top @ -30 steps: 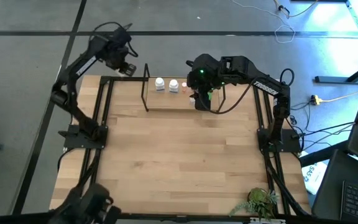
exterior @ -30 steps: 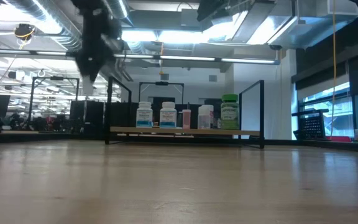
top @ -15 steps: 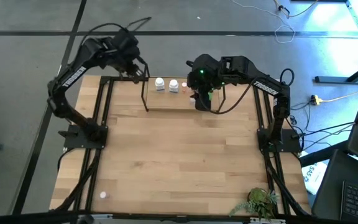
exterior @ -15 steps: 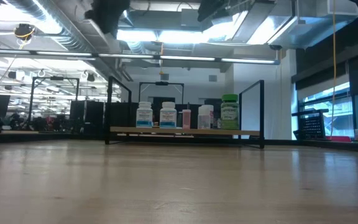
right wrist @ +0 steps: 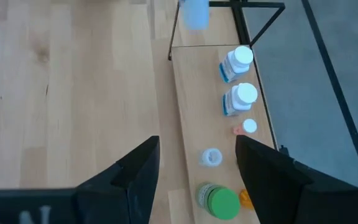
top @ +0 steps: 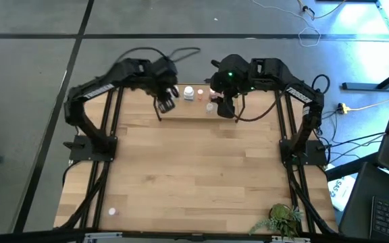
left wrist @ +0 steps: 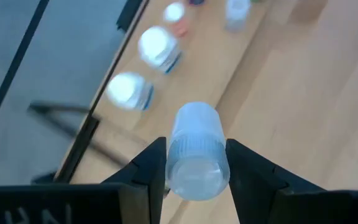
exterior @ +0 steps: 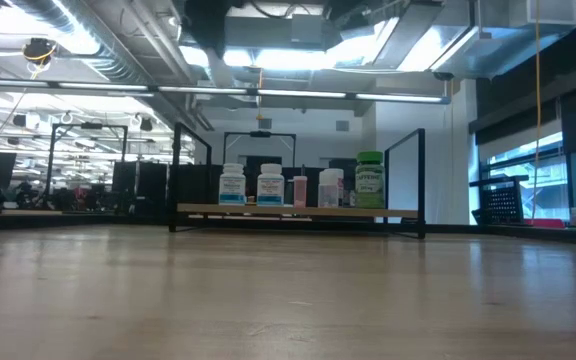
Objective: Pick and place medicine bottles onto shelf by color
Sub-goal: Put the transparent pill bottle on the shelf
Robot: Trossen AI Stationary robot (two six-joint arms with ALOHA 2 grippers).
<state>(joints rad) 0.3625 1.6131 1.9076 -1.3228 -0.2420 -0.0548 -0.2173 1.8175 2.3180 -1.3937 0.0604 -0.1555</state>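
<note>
Translucent white bottle clamped between left gripper fingers, held above shelf's left end. Other bottles stand in a row on shelf. Right gripper released, empty, over shelf's right part.

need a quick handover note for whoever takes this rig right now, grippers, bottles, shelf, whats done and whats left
Left gripper: shut on a clear white bottle, held in the air above the shelf's left end.
Right gripper: open and empty, above the shelf's right end.
On the shelf: two white-capped bottles, a small pink bottle, a clear bottle, a green bottle, and something orange beside the green one.
Done: those are placed in a row.
Left: set down the held bottle, probably by the clear bottle. One small white thing lies near the table's front left corner; what it is cannot be told.
</note>
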